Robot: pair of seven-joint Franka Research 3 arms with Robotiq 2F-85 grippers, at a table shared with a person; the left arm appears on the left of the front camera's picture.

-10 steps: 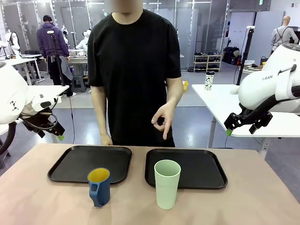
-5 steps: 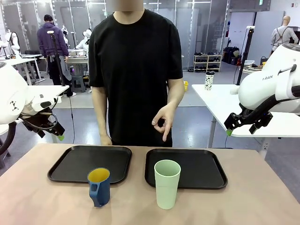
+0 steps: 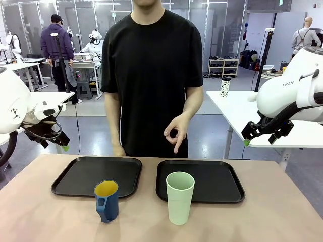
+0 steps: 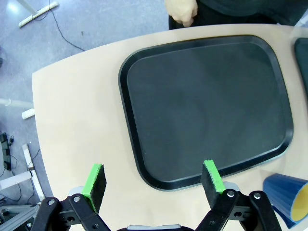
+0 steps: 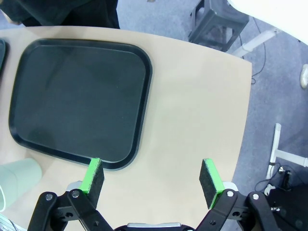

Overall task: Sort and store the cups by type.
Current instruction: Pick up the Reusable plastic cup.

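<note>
A tall pale mint-green tumbler (image 3: 180, 197) stands upright at the front edge of the right black tray (image 3: 222, 189); its rim shows in the right wrist view (image 5: 17, 179). The dark blue mug (image 3: 106, 200) with a yellow inside and a handle stands on the table just before the left black tray (image 3: 81, 174); part of it shows in the left wrist view (image 4: 288, 192). My left gripper (image 4: 153, 176) hangs open high over the table's left side (image 3: 60, 143). Off to the right, my right gripper (image 5: 153, 176) is open above the table's right end (image 3: 255, 132).
A person in a black shirt stands at the far side, one hand (image 3: 176, 132) held in front with fingers curled, the other hand (image 4: 183, 10) by the far edge of the left tray. A white spotted cup (image 3: 225, 86) sits on another table behind.
The person has shifted slightly to the right. Both arms and both cups are where they were.
</note>
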